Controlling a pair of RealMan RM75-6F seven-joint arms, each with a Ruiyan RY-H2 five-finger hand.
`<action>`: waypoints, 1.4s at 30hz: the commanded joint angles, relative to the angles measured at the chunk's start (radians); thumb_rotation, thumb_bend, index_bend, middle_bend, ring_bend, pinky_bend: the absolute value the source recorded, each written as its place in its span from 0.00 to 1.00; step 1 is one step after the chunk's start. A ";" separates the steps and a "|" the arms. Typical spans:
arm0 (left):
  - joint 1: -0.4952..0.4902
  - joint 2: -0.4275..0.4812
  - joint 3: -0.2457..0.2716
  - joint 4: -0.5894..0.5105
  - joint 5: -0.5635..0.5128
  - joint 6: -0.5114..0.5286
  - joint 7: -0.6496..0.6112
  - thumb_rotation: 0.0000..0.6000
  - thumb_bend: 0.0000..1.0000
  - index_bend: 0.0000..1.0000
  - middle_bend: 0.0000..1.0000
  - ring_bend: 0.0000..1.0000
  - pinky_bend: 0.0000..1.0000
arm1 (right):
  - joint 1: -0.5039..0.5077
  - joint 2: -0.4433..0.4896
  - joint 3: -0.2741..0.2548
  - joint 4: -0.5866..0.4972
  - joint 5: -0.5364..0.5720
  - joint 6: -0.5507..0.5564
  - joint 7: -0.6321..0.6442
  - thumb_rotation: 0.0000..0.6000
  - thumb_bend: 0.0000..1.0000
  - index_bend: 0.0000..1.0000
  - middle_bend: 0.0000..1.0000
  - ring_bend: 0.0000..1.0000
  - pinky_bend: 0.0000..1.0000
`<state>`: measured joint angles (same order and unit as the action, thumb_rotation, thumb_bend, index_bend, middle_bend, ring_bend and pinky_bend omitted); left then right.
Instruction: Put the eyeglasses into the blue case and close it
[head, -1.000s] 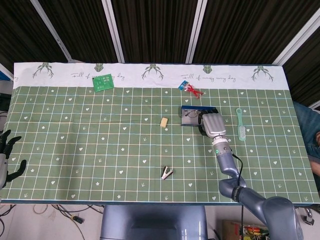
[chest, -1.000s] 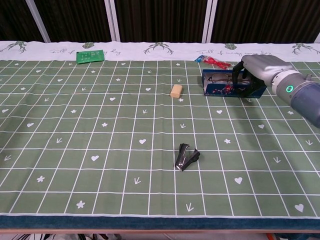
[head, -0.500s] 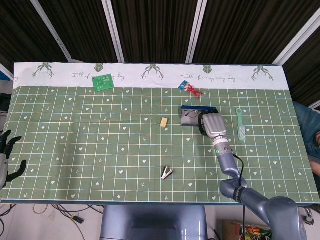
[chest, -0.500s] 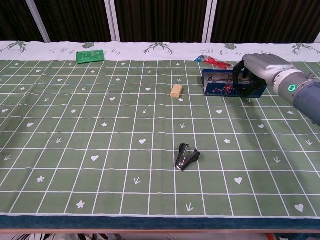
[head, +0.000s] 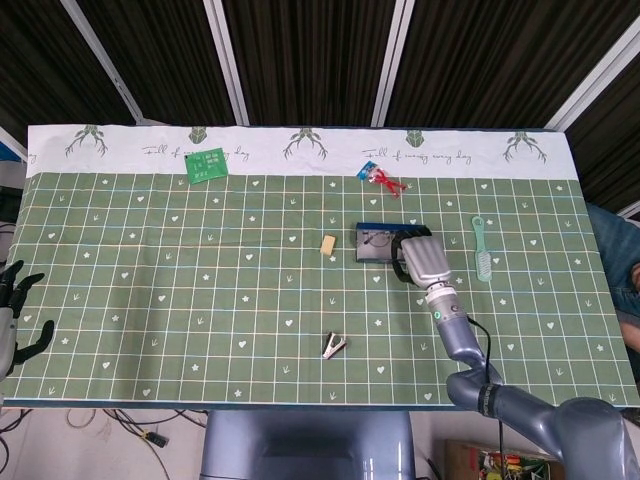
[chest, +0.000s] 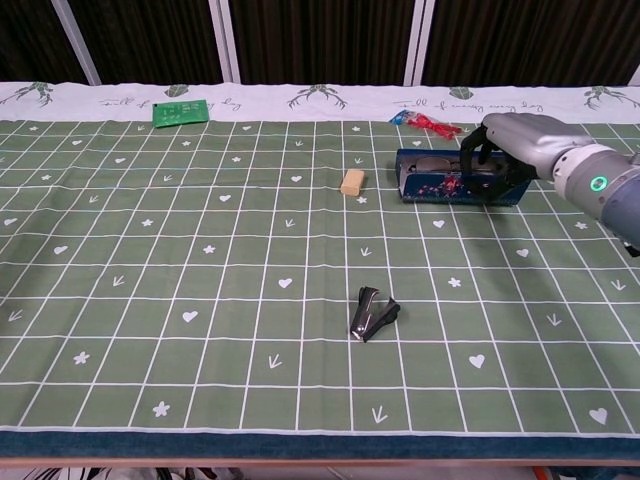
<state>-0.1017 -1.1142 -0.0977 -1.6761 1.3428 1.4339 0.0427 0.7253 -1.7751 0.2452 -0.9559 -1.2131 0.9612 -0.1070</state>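
Observation:
The blue case (head: 376, 243) (chest: 445, 186) lies open right of the table's middle, showing its flowered front wall in the chest view. The eyeglasses (chest: 432, 162) lie inside it, partly hidden by the wall; in the head view the eyeglasses (head: 377, 239) show as thin dark rims. My right hand (head: 421, 258) (chest: 512, 139) covers the case's right end, fingers curled over its far edge, gripping it. My left hand (head: 14, 312) hangs off the table's near left edge, fingers spread, holding nothing.
A beige block (head: 328, 244) (chest: 352, 181) lies left of the case. A red toy (head: 380, 178) (chest: 428, 123) sits behind it, a green comb (head: 482, 250) to its right. A black staple remover (head: 333, 346) (chest: 374, 314) lies near the front, a green circuit board (head: 205, 163) (chest: 180, 110) far back left.
The right hand has dragged the blue case a little left and toward me, and the case has turned slightly. The left hand has not moved.

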 joint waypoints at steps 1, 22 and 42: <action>0.000 0.000 0.001 0.000 0.001 0.000 0.000 1.00 0.38 0.16 0.00 0.00 0.00 | -0.050 0.077 -0.037 -0.135 -0.028 0.050 -0.039 1.00 0.52 0.71 0.35 0.33 0.22; 0.000 -0.002 0.001 0.001 0.004 0.003 0.003 1.00 0.38 0.16 0.00 0.00 0.00 | -0.022 0.211 -0.010 -0.385 0.135 -0.039 -0.283 1.00 0.52 0.71 0.34 0.33 0.22; 0.000 0.000 0.001 0.001 0.004 0.002 0.000 1.00 0.38 0.16 0.00 0.00 0.00 | 0.065 0.176 0.039 -0.320 0.286 -0.089 -0.368 1.00 0.52 0.71 0.34 0.33 0.22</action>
<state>-0.1016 -1.1144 -0.0965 -1.6750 1.3465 1.4358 0.0430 0.7853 -1.5961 0.2817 -1.2818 -0.9335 0.8759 -0.4708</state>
